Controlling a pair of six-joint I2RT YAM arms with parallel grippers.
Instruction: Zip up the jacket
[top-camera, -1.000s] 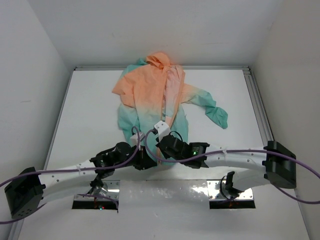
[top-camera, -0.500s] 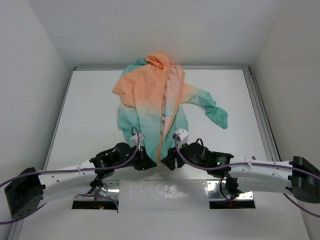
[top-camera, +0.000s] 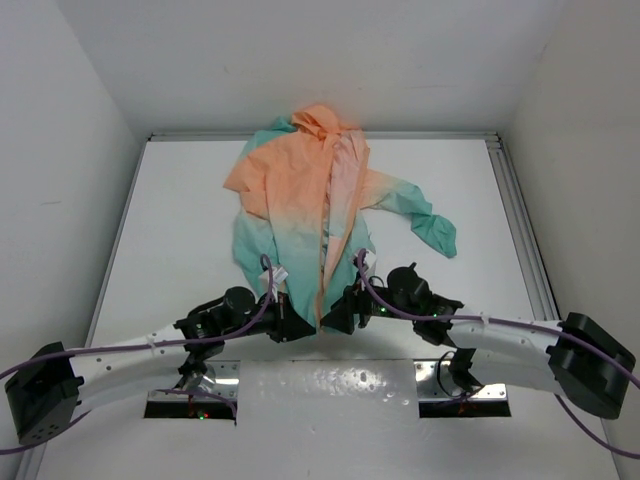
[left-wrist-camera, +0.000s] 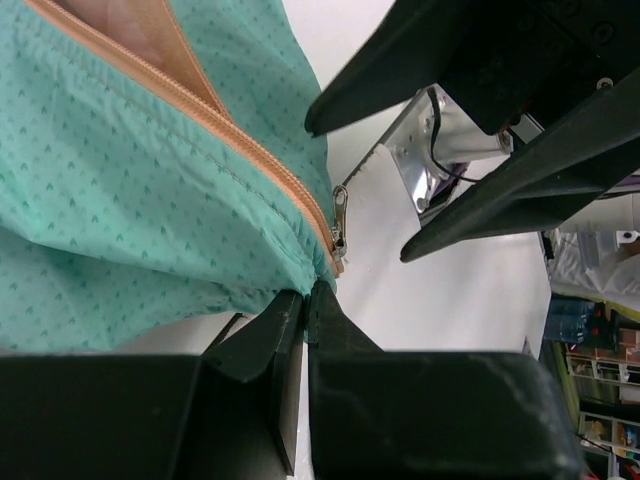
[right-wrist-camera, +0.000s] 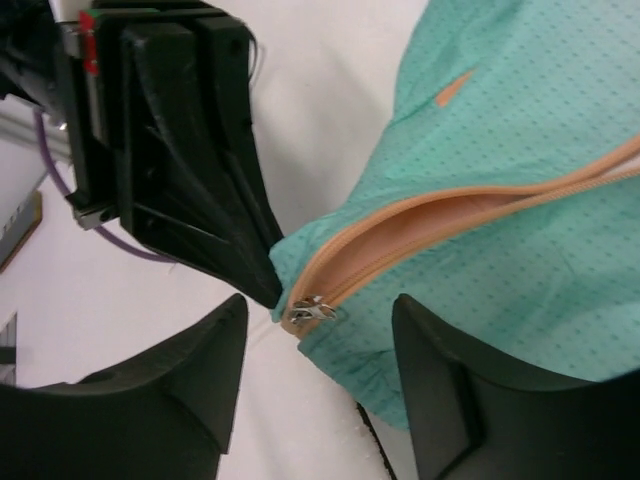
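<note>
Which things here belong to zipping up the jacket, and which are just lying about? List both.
For the job: the jacket; its zipper slider at the bottom hem; the left gripper, shut on that hem; the right gripper, open at the slider.

Just there: the table; the purple cables; the metal base plates.

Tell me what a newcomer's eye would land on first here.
The jacket, peach-orange fading to teal, lies sprawled on the white table with its front open. At its near hem both arms meet. The left hand is shut on the teal corner just below the zipper slider, and the right hand stands open, one finger on each side of that slider.
</note>
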